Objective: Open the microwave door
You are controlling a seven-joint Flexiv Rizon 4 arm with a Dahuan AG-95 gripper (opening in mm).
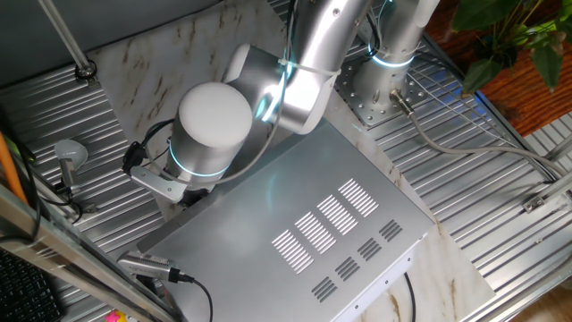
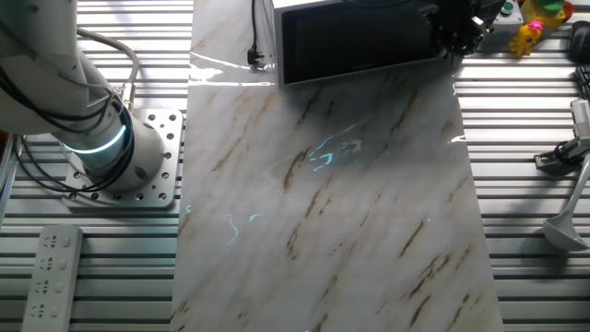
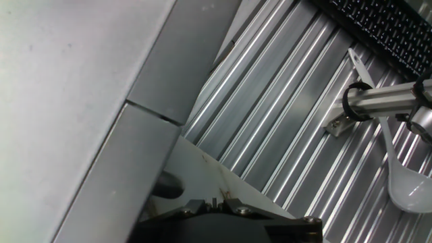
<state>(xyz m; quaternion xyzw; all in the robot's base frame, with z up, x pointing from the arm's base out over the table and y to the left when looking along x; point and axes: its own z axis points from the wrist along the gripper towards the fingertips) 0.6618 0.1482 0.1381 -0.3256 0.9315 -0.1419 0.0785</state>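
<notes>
The microwave (image 1: 295,224) is a big silver box with vent slots in its top, seen from behind and above in one fixed view. In the other fixed view its black glassy door (image 2: 355,41) faces the marble board and lies flat against the front. My gripper (image 2: 454,32) is at the door's right edge, dark and partly cut off by the frame. In the hand view the grey side of the microwave (image 3: 67,67) fills the left, with a seam across it. My gripper (image 3: 212,202) shows at the bottom, its fingers close together with nothing between them.
A marble board (image 2: 332,203) lies in front of the microwave on the ribbed metal table. The robot base (image 2: 101,148) and a power strip are at the left. A power plug (image 2: 256,55) lies left of the door. A ladle (image 2: 567,226), toys (image 2: 535,28) and a keyboard (image 3: 391,27) are at the right.
</notes>
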